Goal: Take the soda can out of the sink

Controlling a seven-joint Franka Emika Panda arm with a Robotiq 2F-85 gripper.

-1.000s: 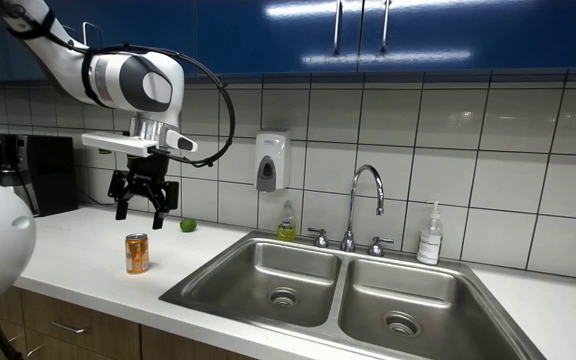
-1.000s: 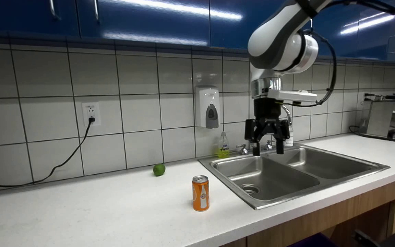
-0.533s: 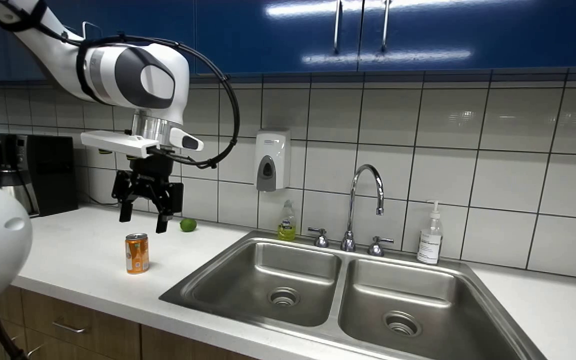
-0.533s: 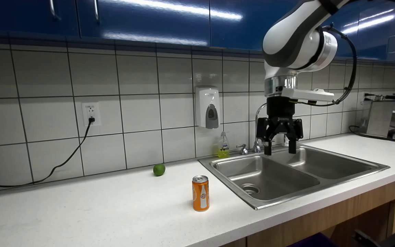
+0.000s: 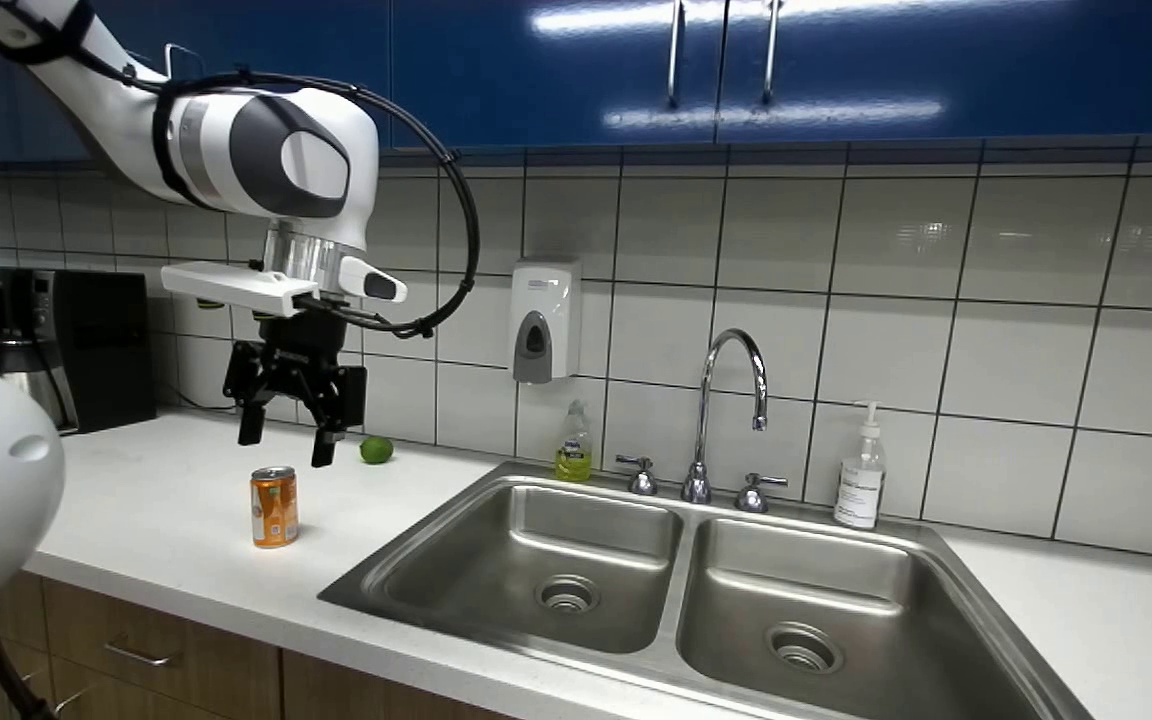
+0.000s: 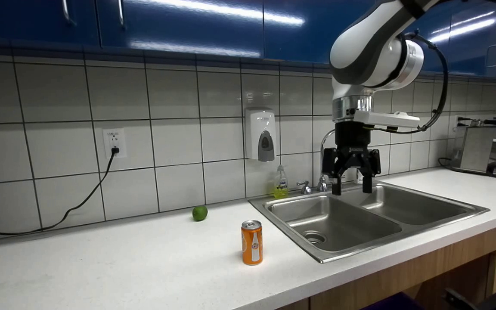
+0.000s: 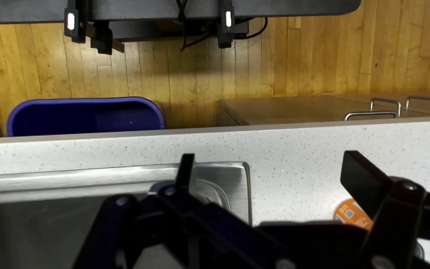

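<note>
The orange soda can (image 5: pixel 274 508) stands upright on the white counter, beside the sink and not in it. It shows whole in an exterior view (image 6: pixel 252 243), silvery top up. The stainless sink (image 5: pixel 669 640) has two basins with no can in them; its rim also shows in an exterior view (image 6: pixel 321 257) and in the wrist view (image 7: pixel 239 179). My gripper (image 5: pixel 286 448) points down, open and empty, in the air above the can's height. It also shows open in an exterior view (image 6: pixel 351 190) and the wrist view (image 7: pixel 268 157). There one finger partly hides the can (image 7: pixel 351 215).
A green lime (image 6: pixel 199 213) lies near the tiled wall. A chrome faucet (image 5: pixel 704 420), a yellow dish soap bottle (image 5: pixel 574 445) and a pump bottle (image 5: pixel 860 475) stand at the sink's back. A soap dispenser (image 6: pixel 260 134) hangs above. A purple bin (image 7: pixel 88 116) stands below the counter.
Over the first half second, my open gripper moved slightly right in both exterior views, toward the sink side in one of them. Since then it stays still. The can has not moved.
</note>
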